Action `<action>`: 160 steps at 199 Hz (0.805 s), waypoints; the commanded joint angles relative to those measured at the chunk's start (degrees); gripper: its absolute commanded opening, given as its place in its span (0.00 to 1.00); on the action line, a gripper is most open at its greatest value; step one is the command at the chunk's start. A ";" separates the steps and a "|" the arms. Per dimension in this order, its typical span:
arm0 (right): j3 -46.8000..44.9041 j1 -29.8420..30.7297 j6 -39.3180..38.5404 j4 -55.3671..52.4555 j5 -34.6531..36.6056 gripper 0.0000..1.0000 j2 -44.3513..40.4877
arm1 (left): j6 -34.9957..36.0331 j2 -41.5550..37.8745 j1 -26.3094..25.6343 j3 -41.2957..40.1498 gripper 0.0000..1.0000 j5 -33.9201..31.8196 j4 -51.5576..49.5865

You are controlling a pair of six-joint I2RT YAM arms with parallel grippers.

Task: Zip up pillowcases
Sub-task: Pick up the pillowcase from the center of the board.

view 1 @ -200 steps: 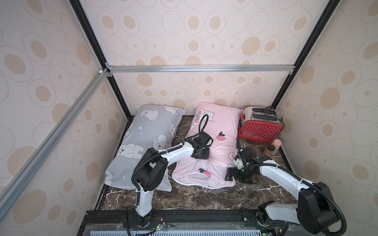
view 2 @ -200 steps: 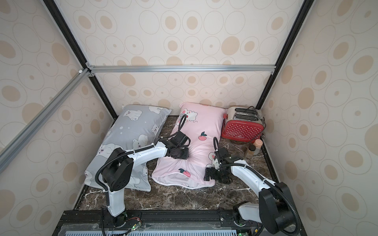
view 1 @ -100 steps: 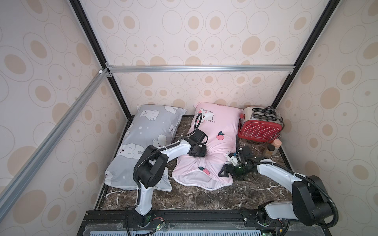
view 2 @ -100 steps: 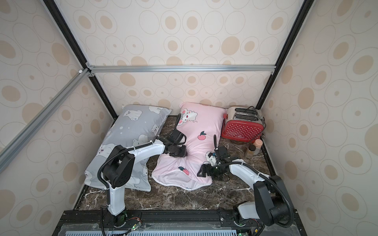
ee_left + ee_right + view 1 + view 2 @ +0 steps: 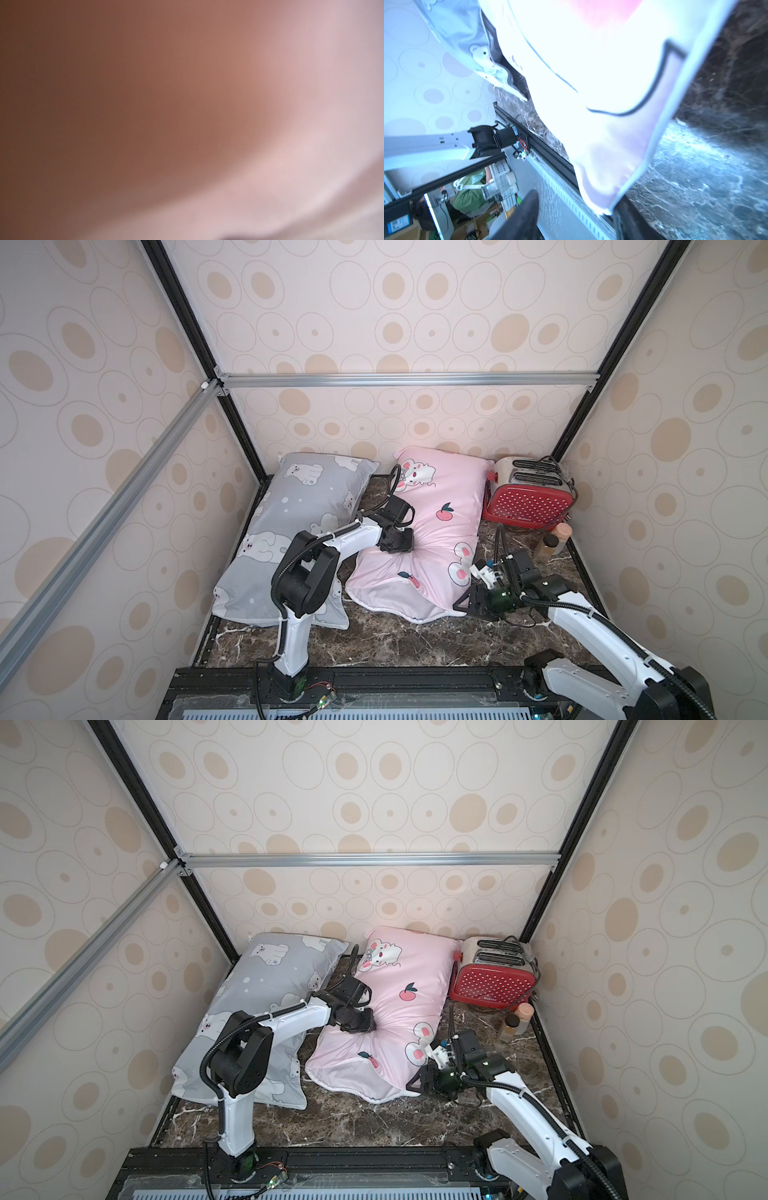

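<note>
Right arm has slid nearer over the last second and its pincer has narrowed a fair bit. It now sits at the near right corner of the pink pillow, where the white-edged end is. In its wrist view the two fingers are apart, with that corner poking between them and lying against one finger, so I'd say it's not clamped yet. My guess is it's after the zip pull there, though I can't make one out anywhere.

Left pincer has shifted a little left and back. It's dug into the left-middle of the pink pillow, leaving a deep dent with creases fanning out. That reads as a hold-down, so the case doesn't skate across the desk when the other side tugs. I can't tell if its jaws are apart or together: they're buried, and its wrist view is just pink blur.

Pink pillow lies mid-desk, running near to far, with the toaster just right of its far end. Grey pillow lies alongside on the left with no pincer on it. The risk I see is pinching loose fabric instead of the pull.
</note>
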 commanded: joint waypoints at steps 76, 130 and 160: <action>-1.98 -0.23 2.72 7.71 2.62 0.40 4.34 | -0.09 3.09 3.57 -0.64 0.33 -9.94 2.50; -3.22 -0.24 2.52 12.07 3.67 0.67 8.10 | 0.07 3.26 3.56 0.08 0.33 -9.69 1.79; -3.09 -0.21 0.59 12.78 7.52 0.81 11.37 | -0.01 3.35 3.55 0.35 0.32 -9.59 1.70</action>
